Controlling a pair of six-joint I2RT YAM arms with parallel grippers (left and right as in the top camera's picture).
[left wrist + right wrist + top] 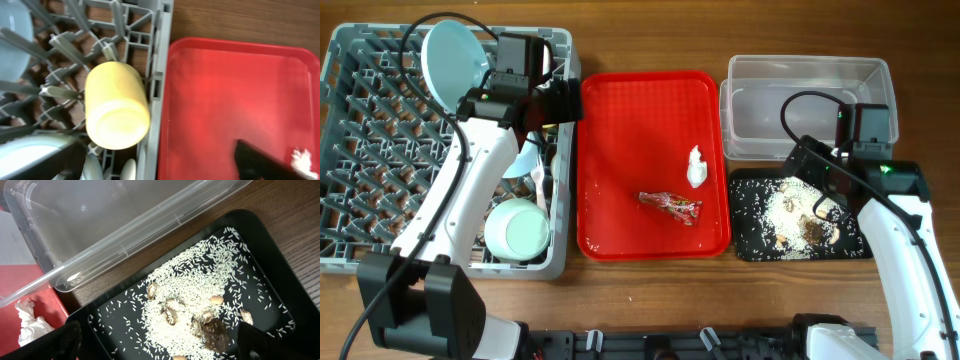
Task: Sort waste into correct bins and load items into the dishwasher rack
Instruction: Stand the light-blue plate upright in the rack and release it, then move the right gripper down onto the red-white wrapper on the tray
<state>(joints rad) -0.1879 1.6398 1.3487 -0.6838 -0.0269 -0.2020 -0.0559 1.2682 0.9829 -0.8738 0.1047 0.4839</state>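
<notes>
One pale green bowl (517,228) rests nearest, in the near right corner of the grey dishwasher rack (360,150) on the counter (650,290). Level with it on the right, the black tray (750,242) holds the food scraps (810,228), pale grains and brown lumps. On the red tray (610,150) between them lie the red wrapper (670,205) and, just beyond it, the white tissue (696,167). The right fingers (60,342) hang spread and empty over the black tray. The left fingers (260,162) are splayed wide, gripping nothing, above the rack's right wall, with the yellow cup (117,105) tipped among the pegs below. Farthest, the light blue plate (455,60) stands on edge in the rack, and the clear tub (810,100) sits behind the black tray.
</notes>
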